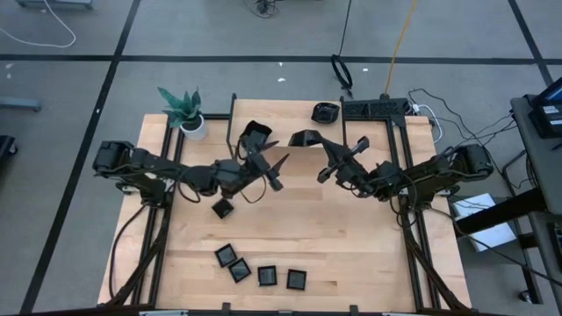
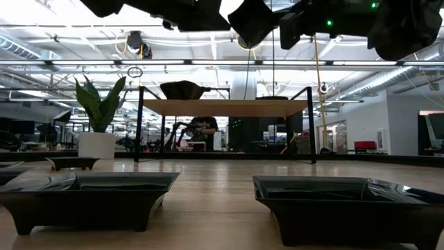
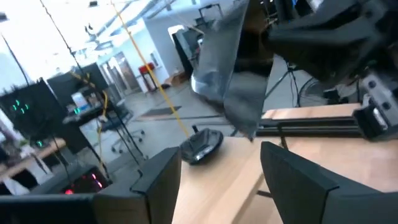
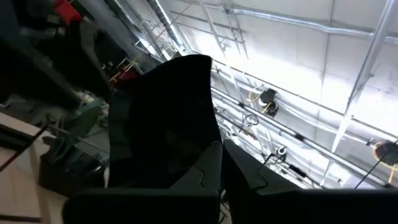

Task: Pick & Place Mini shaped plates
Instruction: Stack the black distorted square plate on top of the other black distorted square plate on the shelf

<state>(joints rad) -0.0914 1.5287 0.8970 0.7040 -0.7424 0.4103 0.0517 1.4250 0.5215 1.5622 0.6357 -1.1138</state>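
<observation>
Tabletop (image 1: pixel 351 246): pale wood under both my raised arms.
Right pincer (image 1: pixel 323 173): clamped on the edge of a black plate (image 4: pixel 165 118), lifted high, tilted.
Left pincer (image 1: pixel 279 172): fingers (image 3: pixel 158 180) apart, holding nothing, close beside my right one.
Other plates: four in a row (image 1: pixel 255 268) near the front edge, below my pincers; one (image 1: pixel 223 208) under my left arm; two dishes (image 1: pixel 326 111) beyond.
Handling: I judge it stiff, light, glossy, likely slippery and breakable; grip the rim squarely.
</observation>
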